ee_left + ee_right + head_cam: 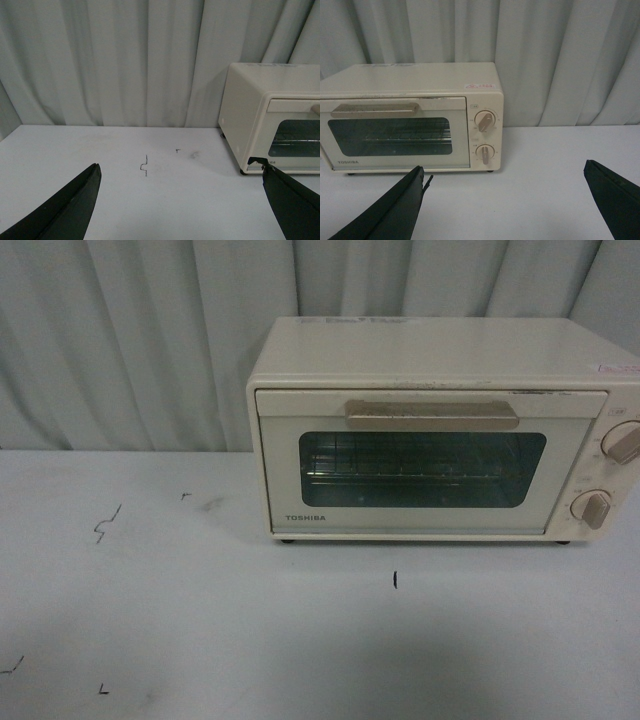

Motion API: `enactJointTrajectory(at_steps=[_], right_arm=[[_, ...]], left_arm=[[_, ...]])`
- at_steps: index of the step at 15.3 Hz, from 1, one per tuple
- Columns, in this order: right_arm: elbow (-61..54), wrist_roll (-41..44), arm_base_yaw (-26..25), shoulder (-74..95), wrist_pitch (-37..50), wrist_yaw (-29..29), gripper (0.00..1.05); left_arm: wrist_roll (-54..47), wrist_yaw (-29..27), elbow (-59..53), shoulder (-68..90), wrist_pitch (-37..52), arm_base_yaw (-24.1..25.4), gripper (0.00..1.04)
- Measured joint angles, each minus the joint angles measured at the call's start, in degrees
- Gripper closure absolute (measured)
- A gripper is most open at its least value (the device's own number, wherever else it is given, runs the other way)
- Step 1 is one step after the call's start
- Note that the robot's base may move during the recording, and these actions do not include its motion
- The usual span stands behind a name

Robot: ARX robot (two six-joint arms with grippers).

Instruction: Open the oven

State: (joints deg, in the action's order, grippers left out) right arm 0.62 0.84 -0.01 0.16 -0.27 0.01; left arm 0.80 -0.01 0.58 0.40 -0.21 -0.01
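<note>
The cream-white Toshiba oven stands on the white table at the back right in the front view. Its glass door is shut, with the bar handle across the top and two beige knobs at the right. A wire rack shows through the window. Neither arm shows in the front view. My left gripper is open and empty, above the table well short of the oven. My right gripper is open and empty, in front of the oven and off toward its knob side.
A grey-white curtain hangs behind the table. The white table top carries small black pen marks and a faint smudge.
</note>
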Motion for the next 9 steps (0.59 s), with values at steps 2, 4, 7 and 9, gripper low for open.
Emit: enactJointTrajectory(at_steps=[2, 4, 7, 9], right_arm=[[0.0, 0.0, 0.0, 0.0, 0.02, -0.02, 0.06], [0.0, 0.0, 0.0, 0.0, 0.02, -0.02, 0.06], [0.0, 0.0, 0.0, 0.0, 0.02, -0.02, 0.06], [0.0, 0.0, 0.0, -0.02, -0.02, 0.02, 0.06]], left_arm=[[-0.02, 0.0, 0.0, 0.0, 0.0, 0.0, 0.07], [0.0, 0.0, 0.0, 0.0, 0.0, 0.0, 0.07], [0.0, 0.02, 0.02, 0.07, -0.39, 0.02, 0.07], [2.58, 5.49, 3.93, 3.58, -11.43, 1.95, 0.07]])
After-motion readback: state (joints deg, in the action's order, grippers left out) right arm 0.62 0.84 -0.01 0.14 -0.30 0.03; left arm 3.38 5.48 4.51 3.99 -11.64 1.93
